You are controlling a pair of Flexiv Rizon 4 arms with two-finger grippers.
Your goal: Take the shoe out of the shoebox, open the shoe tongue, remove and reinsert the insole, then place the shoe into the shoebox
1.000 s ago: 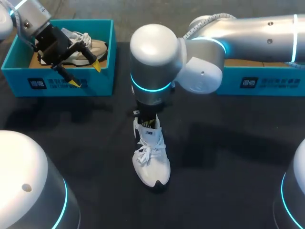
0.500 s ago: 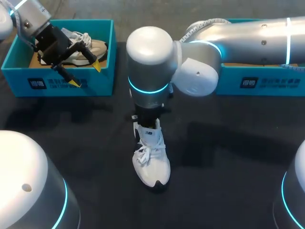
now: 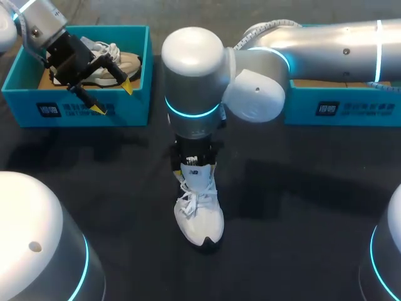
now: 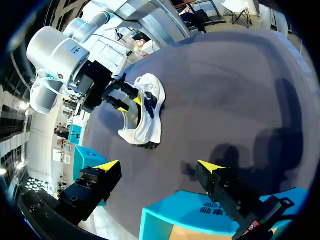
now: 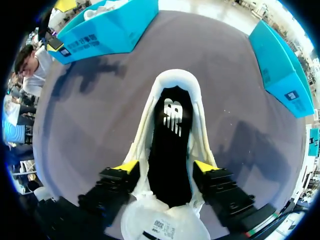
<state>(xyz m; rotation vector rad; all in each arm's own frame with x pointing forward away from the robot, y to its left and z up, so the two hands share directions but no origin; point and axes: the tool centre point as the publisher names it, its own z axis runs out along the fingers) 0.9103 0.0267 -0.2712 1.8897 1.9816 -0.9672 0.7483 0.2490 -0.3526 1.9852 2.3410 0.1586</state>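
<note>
Standing on its sole near the middle of the dark desk [image 3: 301, 207]: one white sneaker [image 3: 199, 216], laced, toe toward the robot, heel toward the boxes, well apart from both

Tongue [image 5: 165, 226]: white, with a printed label, standing up and forward of the opening

Insole [image 5: 170, 140]: black with a white mark, lying flat inside the sneaker, in plain sight through the open collar

Right pincer [image 5: 169, 167]: directly over the sneaker's opening, spread wide, one yellow tip at each outer side of the collar with the shoe between them; whether the tips touch the sides cannot be told. In the head view it is mostly hidden beneath the right arm's wrist [image 3: 191, 81]

Left pincer [image 3: 113, 98]: wide apart, holding nothing, hanging over the front wall of the left shoebox [image 3: 75, 111]

Left shoebox: teal, open-topped, at the desk's far left; holds a second sneaker [image 3: 111, 59], beige and white, lying on the cardboard floor

Right shoebox [image 3: 341, 103]: teal, at the desk's far right, largely covered by the right arm; contents not visible
</note>
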